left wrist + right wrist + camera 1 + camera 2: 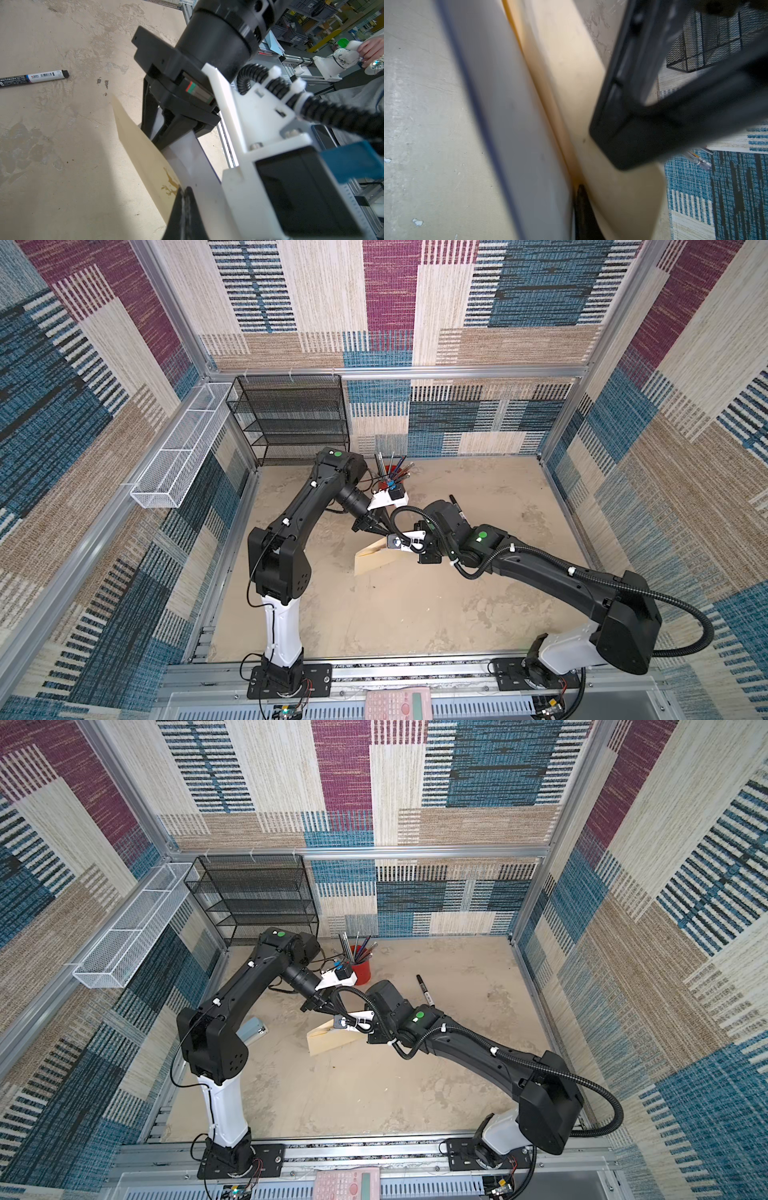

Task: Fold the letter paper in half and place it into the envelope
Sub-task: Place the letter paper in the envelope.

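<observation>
One slip is looming: the left gripper point(184, 199) is pinching the flat tan paper envelope point(141, 149), and the thin pale-lilac letter sheet point(187, 160) beside the right gripper point(160, 141), whose hold I cannot tell, may be sliding out.

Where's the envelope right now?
Mid-table in both top views, the envelope is tilted up, its raised edge pinched in the left tool, nearer the camera than the red pen cup.
</observation>
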`<state>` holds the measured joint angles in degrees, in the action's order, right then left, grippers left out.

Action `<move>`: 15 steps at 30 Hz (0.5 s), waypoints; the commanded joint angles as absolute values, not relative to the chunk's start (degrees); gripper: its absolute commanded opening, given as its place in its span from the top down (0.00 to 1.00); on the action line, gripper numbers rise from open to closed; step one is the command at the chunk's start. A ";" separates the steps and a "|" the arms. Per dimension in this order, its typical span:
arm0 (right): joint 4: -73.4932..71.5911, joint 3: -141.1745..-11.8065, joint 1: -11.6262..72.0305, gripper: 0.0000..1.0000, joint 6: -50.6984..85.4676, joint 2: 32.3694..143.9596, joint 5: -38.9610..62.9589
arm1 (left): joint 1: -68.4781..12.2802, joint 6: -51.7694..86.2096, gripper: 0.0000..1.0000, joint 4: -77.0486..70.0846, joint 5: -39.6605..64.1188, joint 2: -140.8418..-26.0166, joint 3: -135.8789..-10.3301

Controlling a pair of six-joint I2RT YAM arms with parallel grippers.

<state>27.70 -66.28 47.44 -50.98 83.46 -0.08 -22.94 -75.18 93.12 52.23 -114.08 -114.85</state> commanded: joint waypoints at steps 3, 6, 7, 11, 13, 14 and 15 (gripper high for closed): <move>29.44 -67.85 47.69 0.79 -47.43 83.01 0.97 | -23.03 -75.71 1.00 95.89 53.40 -113.82 -114.78; 29.44 -67.90 47.66 0.78 -46.79 82.26 1.31 | -23.02 -75.69 1.00 95.89 53.42 -113.91 -114.70; 29.36 -67.83 47.72 0.78 -46.61 82.10 1.37 | -23.04 -75.69 1.00 95.89 53.39 -113.96 -114.70; 28.88 -67.77 47.72 0.79 -44.69 81.07 1.41 | -23.06 -75.43 1.00 95.89 53.23 -114.30 -114.70; 28.49 -67.44 47.69 0.79 -43.93 80.43 1.69 | -23.08 -75.32 1.00 95.91 53.02 -114.52 -114.70; 28.24 -67.18 47.69 0.79 -43.57 79.99 2.00 | -23.06 -75.31 1.00 95.89 53.04 -114.63 -114.70; 27.98 -66.90 47.72 0.79 -43.40 79.64 2.21 | -23.04 -75.24 1.00 95.89 53.05 -114.61 -114.74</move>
<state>29.78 -67.26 47.64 -45.43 80.60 0.97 -23.05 -75.18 93.12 52.47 -114.41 -114.85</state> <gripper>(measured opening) 0.214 0.049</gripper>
